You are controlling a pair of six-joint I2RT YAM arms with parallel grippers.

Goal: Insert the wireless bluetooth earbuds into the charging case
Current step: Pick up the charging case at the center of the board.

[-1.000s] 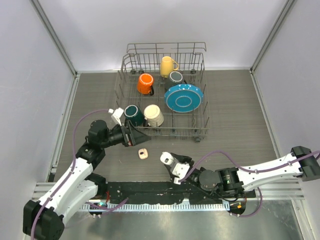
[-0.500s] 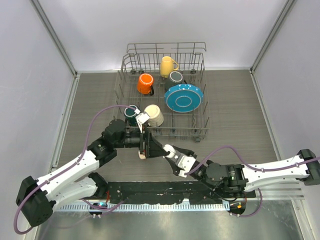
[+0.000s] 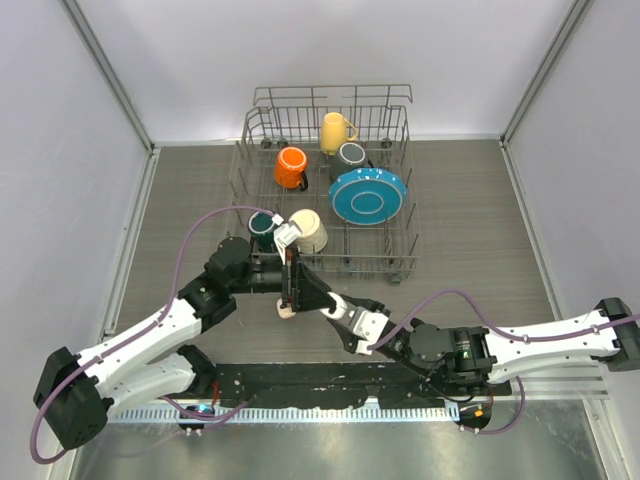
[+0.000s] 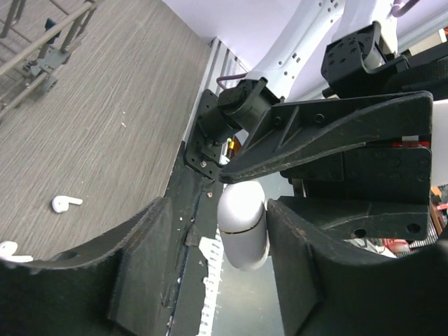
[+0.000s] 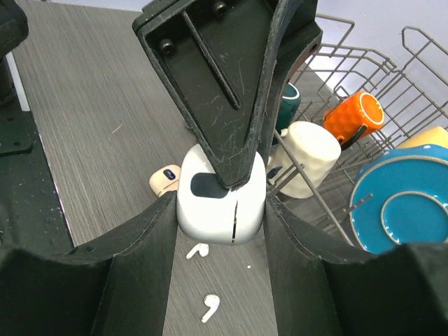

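Note:
My right gripper (image 5: 219,207) is shut on a white charging case (image 5: 221,199), gripping it by both sides above the table. The case's lid is closed, its seam showing. My left gripper (image 4: 218,210) has its fingers around the same case (image 4: 243,224): one finger touches it, while a gap remains at the other. In the top view both grippers meet at the case (image 3: 336,303) in front of the dish rack. Two white earbuds (image 5: 197,250) (image 5: 211,308) lie on the table under the case; the left wrist view shows them too, one earbud (image 4: 66,204) whole and the other earbud (image 4: 8,250) at the picture's edge.
A small beige case (image 3: 286,308) lies on the table beside the grippers. A wire dish rack (image 3: 396,262) behind holds several mugs and a blue plate (image 3: 367,195). The black base strip (image 3: 300,385) runs along the near edge.
My left arm swung right from beside the rack to the case in my right gripper, and its jaws narrowed around it. The right gripper raised the case slightly.

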